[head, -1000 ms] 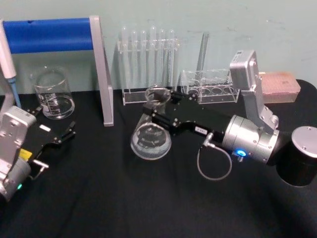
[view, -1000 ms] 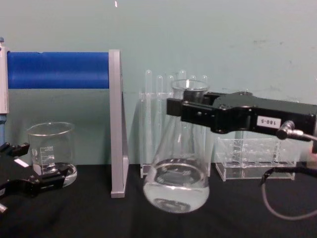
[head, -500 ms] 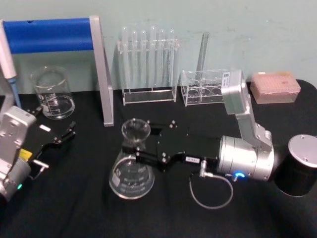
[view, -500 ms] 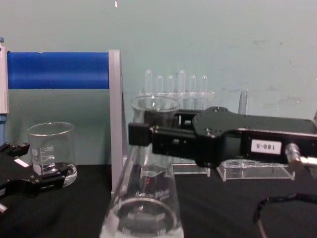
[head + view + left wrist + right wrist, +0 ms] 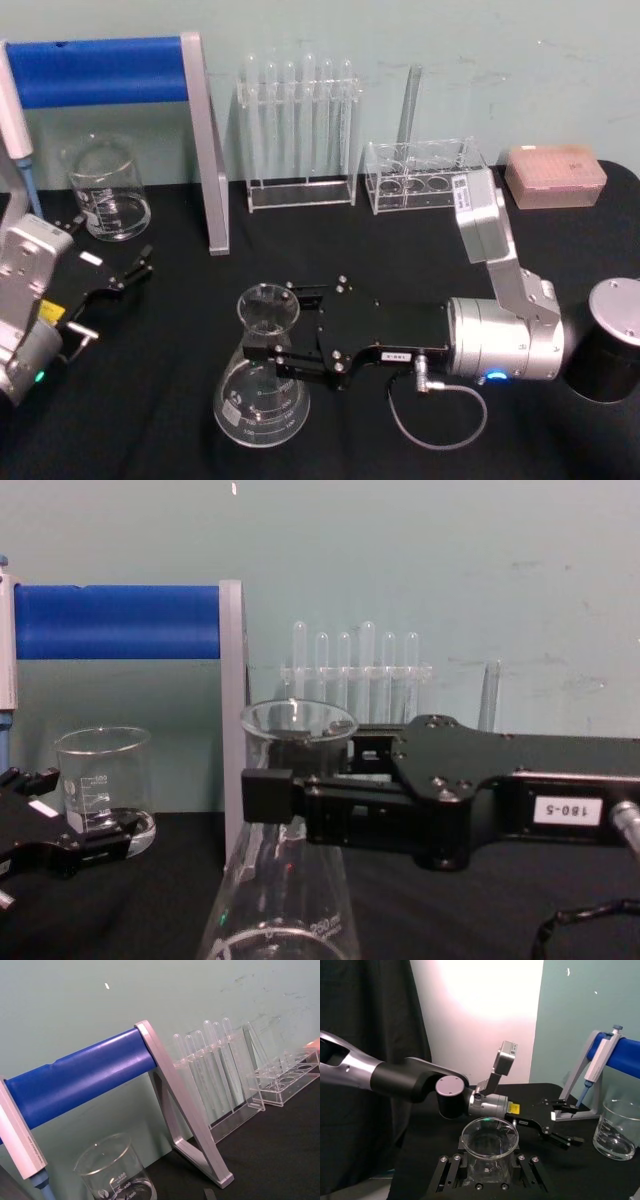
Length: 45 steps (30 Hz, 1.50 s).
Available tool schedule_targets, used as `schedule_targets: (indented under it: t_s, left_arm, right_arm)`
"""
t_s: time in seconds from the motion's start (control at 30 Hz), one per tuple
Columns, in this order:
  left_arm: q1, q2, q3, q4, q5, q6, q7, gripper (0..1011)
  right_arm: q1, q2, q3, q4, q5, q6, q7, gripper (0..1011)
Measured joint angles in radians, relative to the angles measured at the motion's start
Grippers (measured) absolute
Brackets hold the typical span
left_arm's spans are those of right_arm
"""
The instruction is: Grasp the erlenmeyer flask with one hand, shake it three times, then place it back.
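1. Black cloth (image 5: 330,250) covers the bench under a pale green wall. At lower centre of the head view, the right gripper (image 5: 272,325) is clamped on the neck of the erlenmeyer flask (image 5: 260,405), one finger on each side. Its silver wrist runs off toward the right of frame.
2. The flask stands upright with its mouth up, well apart from the test-tube rack (image 5: 300,130) at upper centre and the beaker (image 5: 105,190) at upper left.
3. Progress, as I judge it: the grasp is made. The pictures cannot say how many shakes are done. Setting the flask down and opening the fingers is clearly left.
4. The chest view adds the side-on detail — the right gripper (image 5: 290,790) grips just under the flared rim of the flask (image 5: 295,720). The flask's base drops below the bottom edge there, so I cannot tell whether it touches the cloth.
5. The right wrist view looks at a slant into the flask's open mouth (image 5: 489,1140), with black fingers at either side.
6. Farther out in the right wrist view, right of centre, the left gripper (image 5: 562,1122) has its fingers spread and holds nothing. The head view places it parked at the left edge (image 5: 112,248), just in front of the beaker.
7. The left wrist view gives the blue-barred stand (image 5: 85,1075) and the beaker from low down.
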Motion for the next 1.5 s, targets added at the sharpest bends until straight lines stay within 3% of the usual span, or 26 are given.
schedule_targets:
  t_s: [0.2,0.4,0.77,1.13,1.3,1.5]
  left_arm:
    - [0.000,0.000,0.000,0.000,0.000,0.000,0.000,1001]
    - [0.000,0.000,0.000,0.000,0.000,0.000,0.000,1001]
    - [0.000,0.000,0.000,0.000,0.000,0.000,0.000,1001]
    - [0.000,0.000,0.000,0.000,0.000,0.000,0.000,1001]
    - [0.000,0.000,0.000,0.000,0.000,0.000,0.000,1001]
    - [0.000,0.000,0.000,0.000,0.000,0.000,0.000,1001]
  right_arm:
    - [0.013,-0.007,-0.008,0.017,0.000,0.003,-0.035,453]
    - [0.028,-0.039,-0.005,0.058,-0.028,0.020,-0.132,453]
    - [0.033,-0.149,0.072,0.155,-0.151,0.049,-0.449,453]
    - [0.033,-0.271,0.167,0.245,-0.225,0.109,-0.738,453]
    - [0.028,-0.293,0.188,0.252,-0.237,0.116,-0.771,453]
    - [0.011,-0.296,0.196,0.228,-0.238,0.122,-0.739,453]
